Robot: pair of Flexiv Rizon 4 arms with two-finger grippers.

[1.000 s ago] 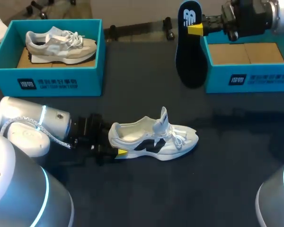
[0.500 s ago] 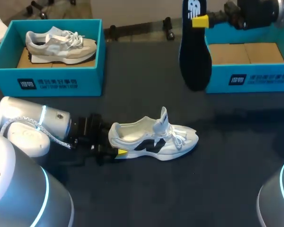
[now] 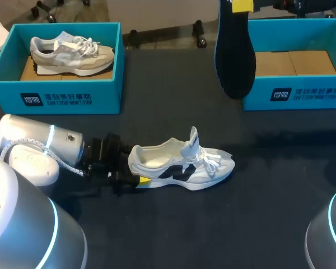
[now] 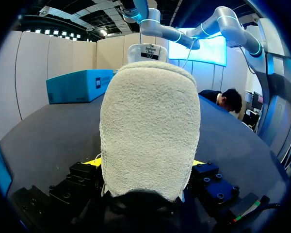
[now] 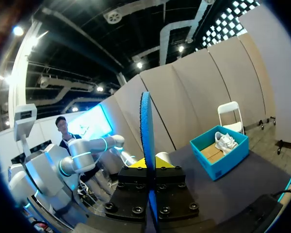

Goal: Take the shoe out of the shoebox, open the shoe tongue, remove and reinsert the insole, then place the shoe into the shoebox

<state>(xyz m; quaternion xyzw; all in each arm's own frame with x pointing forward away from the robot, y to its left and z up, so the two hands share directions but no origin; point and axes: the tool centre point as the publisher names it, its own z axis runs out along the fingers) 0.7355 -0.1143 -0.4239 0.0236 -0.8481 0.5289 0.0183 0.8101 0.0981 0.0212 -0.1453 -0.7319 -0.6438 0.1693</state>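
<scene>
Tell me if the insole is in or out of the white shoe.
Out: the insole hangs from the right pincer, far from the shoe.

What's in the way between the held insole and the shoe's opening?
Nothing visible. The insole hangs from the right gripper; only bare table lies between it and the white shoe, tongue raised, opening uncovered, heel in the left gripper.
</scene>
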